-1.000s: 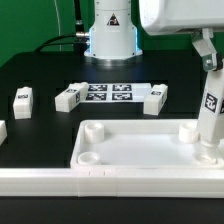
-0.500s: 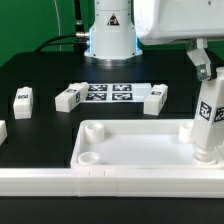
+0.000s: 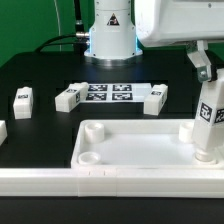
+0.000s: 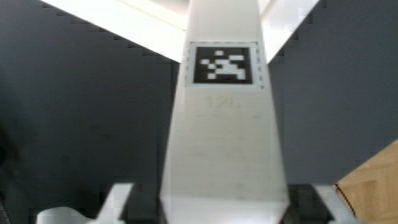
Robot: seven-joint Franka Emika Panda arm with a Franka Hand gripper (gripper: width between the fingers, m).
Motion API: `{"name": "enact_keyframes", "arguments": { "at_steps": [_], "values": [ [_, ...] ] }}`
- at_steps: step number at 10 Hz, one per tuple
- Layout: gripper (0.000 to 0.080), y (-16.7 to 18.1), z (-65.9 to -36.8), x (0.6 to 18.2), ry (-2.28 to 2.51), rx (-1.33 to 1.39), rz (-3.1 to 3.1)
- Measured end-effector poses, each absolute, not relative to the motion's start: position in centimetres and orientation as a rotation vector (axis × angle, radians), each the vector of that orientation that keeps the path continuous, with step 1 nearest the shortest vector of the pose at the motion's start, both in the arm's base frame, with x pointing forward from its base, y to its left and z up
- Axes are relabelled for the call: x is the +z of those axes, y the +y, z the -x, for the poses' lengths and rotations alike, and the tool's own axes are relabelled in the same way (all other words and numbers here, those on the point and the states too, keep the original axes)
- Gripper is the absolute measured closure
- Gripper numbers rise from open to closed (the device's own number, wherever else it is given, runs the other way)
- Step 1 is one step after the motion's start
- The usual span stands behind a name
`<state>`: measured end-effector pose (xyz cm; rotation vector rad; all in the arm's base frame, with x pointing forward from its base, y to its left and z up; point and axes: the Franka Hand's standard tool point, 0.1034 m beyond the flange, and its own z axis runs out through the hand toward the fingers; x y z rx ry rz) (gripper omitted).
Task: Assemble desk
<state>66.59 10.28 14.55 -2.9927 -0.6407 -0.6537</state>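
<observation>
The white desk top (image 3: pixel 130 152) lies upside down at the front, a rimmed tray with round corner sockets. One post leg (image 3: pixel 208 122) with a square tag stands upright in its front socket on the exterior view's right. My gripper (image 3: pixel 206 66) is shut on the top of this leg. The far right socket is empty. In the wrist view the tagged leg (image 4: pixel 224 120) runs straight out between my fingers (image 4: pixel 130 203). Three loose tagged legs lie on the black table: one (image 3: pixel 22 98), one (image 3: pixel 68 97), one (image 3: pixel 154 99).
The marker board (image 3: pixel 110 94) lies flat behind the desk top. A long low white rail (image 3: pixel 40 178) runs along the table's front edge. The robot base (image 3: pixel 110 35) stands at the back. A white piece (image 3: pixel 2 131) sits at the exterior view's left edge.
Compared with a second ago, the gripper and the leg stand a little further toward the exterior view's left and the leg is more upright. Both have moved slightly down in the last half second.
</observation>
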Motion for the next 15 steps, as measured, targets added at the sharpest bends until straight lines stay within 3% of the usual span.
{"name": "enact_keyframes", "arguments": {
  "at_steps": [15],
  "values": [
    [0.0509, 10.61, -66.03, 13.69, -0.641, -0.757, 2.969]
  ]
}}
